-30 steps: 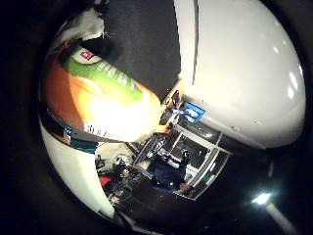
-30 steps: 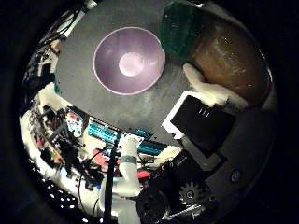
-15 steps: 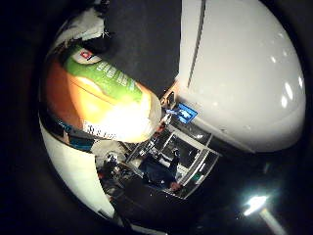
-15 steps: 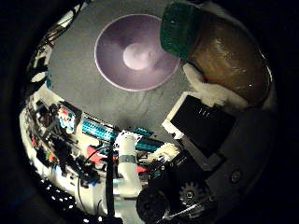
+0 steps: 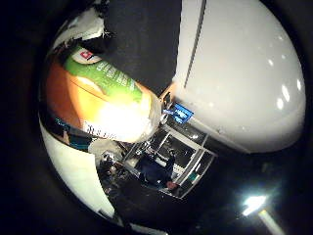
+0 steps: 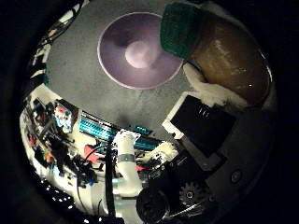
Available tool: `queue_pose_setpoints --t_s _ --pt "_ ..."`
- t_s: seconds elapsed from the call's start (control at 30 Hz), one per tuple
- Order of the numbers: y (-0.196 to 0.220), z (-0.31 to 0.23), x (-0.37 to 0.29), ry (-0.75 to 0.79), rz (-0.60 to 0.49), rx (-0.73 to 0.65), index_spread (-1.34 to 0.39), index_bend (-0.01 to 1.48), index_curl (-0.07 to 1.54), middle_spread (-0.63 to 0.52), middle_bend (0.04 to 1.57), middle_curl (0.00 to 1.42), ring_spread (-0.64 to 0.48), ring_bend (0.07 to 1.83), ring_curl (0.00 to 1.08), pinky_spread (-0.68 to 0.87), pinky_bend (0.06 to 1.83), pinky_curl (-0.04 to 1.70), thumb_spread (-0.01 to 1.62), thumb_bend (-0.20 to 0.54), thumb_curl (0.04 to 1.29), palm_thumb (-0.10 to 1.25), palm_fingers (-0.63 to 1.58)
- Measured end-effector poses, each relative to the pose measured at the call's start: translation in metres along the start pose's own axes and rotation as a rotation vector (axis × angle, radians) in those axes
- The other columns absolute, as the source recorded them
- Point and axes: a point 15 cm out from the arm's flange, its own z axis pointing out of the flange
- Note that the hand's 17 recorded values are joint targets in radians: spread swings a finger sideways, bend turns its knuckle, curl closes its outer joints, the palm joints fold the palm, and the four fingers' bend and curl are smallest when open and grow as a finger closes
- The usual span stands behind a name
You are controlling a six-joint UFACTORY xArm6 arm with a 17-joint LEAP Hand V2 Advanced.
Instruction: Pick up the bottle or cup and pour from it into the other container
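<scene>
So the hand [image 6: 205, 126] has its white and black fingers curled tight around a bottle [image 6: 229, 60] of brownish-orange liquid, held right up against the palm. The bottle has a green cap [image 6: 180, 30] and a green and orange label [image 5: 105, 78], and it's lifted off the grey worktop [image 6: 79, 74], tipped so the capped end hangs over the rim of a purple bowl [image 6: 135, 51]. The bowl sits flat on the worktop, well in from the edge, and it looks like there's nothing in it, just a pale shine in the middle. The cap looks like it's on the bottle. Past the worktop's edge there's a cluttered bench [image 6: 70, 140] with teal and red bits on it.
</scene>
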Motion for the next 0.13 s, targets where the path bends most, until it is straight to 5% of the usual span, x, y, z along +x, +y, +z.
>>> queue_pose_setpoints --t_s 0.13 --pt "0.0008 -0.0015 0.0012 -0.004 0.002 0.007 -0.19 1.17 0.79 -0.11 1.35 0.75 -0.24 1.29 0.83 -0.23 1.33 0.85 0.45 -0.020 0.95 1.08 1.13"
